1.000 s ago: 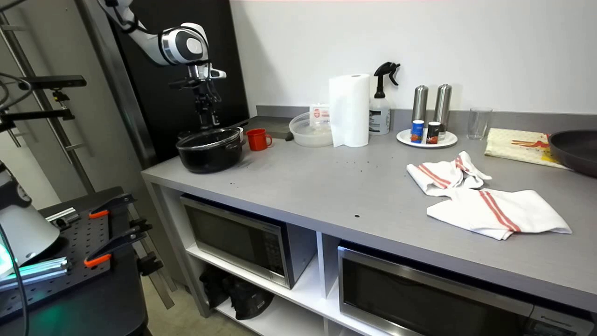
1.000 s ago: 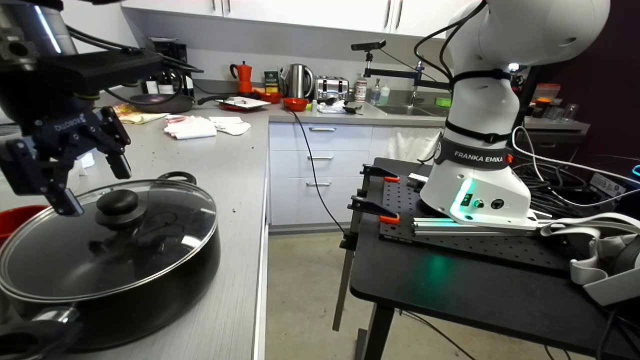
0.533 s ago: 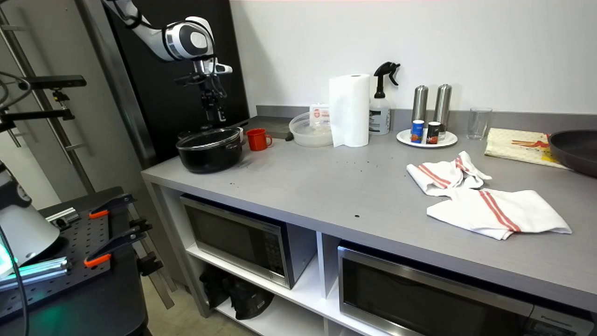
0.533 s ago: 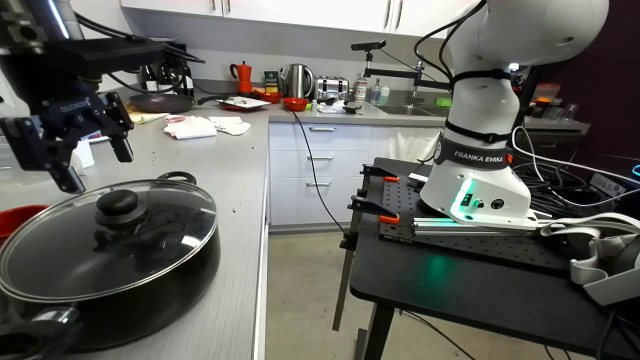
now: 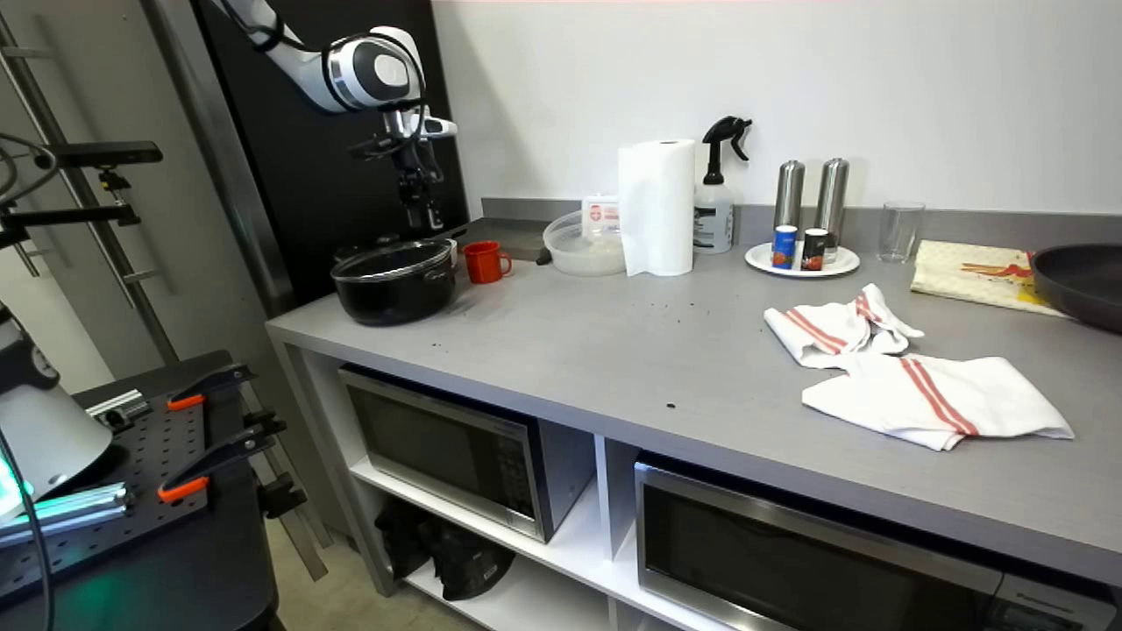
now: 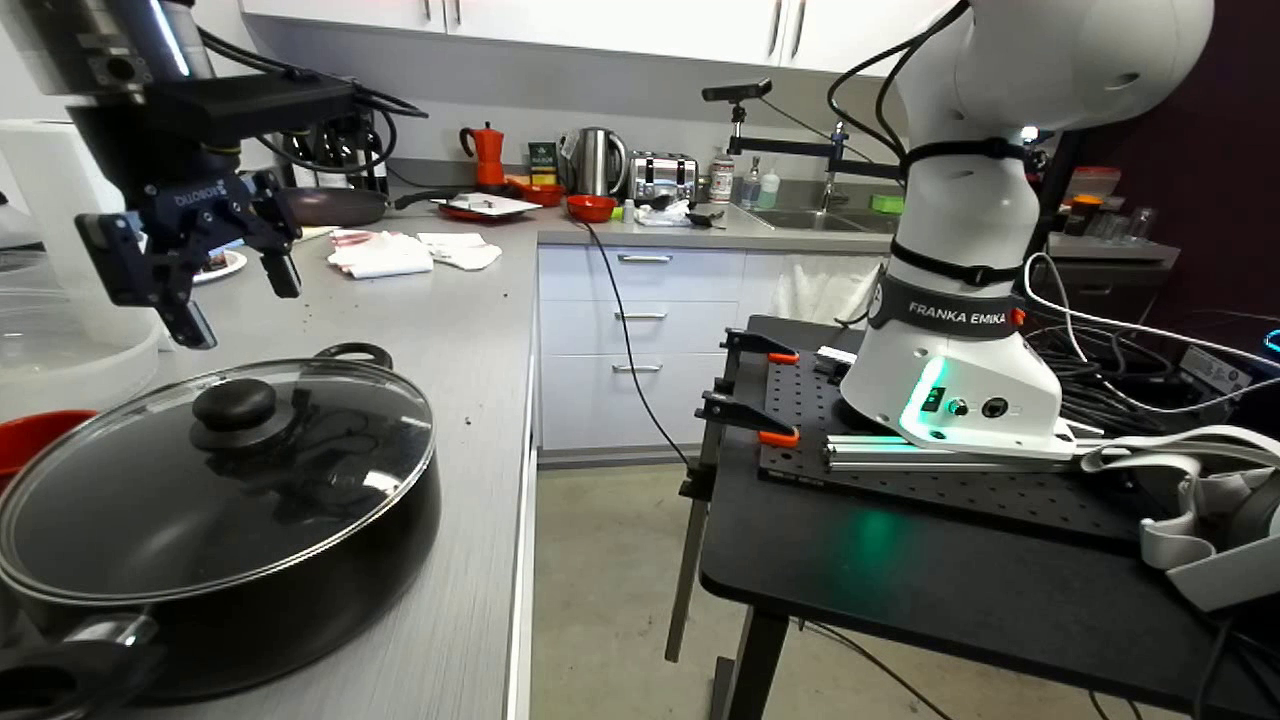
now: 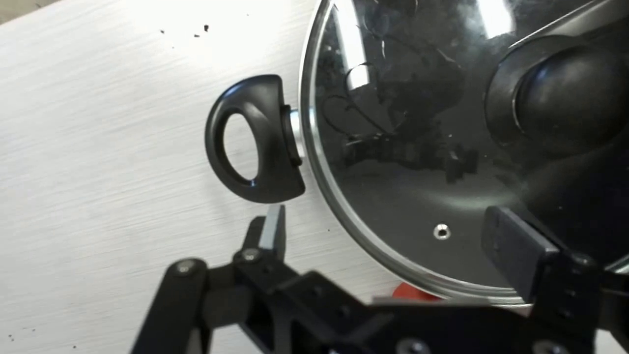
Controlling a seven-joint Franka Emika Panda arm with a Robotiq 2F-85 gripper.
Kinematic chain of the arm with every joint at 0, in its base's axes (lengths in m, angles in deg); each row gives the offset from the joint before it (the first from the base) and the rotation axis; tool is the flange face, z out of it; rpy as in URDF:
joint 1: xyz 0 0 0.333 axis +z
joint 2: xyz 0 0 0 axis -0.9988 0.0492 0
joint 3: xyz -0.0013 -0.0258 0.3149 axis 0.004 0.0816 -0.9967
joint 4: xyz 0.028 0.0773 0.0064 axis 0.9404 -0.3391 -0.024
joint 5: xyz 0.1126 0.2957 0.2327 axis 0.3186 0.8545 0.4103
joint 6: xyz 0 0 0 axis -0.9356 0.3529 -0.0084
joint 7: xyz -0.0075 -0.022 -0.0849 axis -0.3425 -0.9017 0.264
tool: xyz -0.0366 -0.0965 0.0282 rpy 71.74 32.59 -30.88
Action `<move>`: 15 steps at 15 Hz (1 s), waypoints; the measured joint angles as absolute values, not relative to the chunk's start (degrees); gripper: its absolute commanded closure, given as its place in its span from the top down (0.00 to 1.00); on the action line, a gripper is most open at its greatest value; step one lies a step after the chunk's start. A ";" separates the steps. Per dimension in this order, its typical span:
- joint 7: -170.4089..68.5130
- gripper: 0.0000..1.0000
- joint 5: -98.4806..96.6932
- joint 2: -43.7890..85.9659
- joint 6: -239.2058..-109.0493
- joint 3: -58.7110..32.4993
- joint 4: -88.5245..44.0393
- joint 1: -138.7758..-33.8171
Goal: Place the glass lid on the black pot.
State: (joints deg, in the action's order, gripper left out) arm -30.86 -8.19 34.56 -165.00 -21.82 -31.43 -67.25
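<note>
Climbing and shifting right in both exterior views over the past second, my gripper [image 6: 242, 310] hangs clear of the glass lid [image 6: 215, 490], its jaws spread wide. The lid has stayed put on the black pot [image 5: 394, 300], beside the red mug [image 5: 483, 263].

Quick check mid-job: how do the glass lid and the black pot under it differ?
The glass lid is see-through, while the black pot is opaque. The lid is a shallow disc with a black knob on top; the pot is a deeper vessel with side handles. The lid rests on the pot, whereas the pot stands on the counter. Both are round and look about equally wide.
</note>
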 measured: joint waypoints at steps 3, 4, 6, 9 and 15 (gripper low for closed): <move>-30.86 1.00 -8.46 34.56 -164.38 -20.72 -31.44 -68.04; -30.86 1.00 -8.47 34.57 -164.28 -20.37 -31.44 -68.30; -30.77 1.00 -8.60 34.58 -164.28 -19.70 -31.44 -68.77; -30.02 1.00 -9.02 34.59 -164.33 -18.44 -31.44 -69.03; -23.97 1.00 -9.20 34.86 -165.71 -16.65 -31.44 -69.21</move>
State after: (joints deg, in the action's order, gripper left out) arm -23.97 -9.20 34.86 -165.71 -16.65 -31.44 -69.21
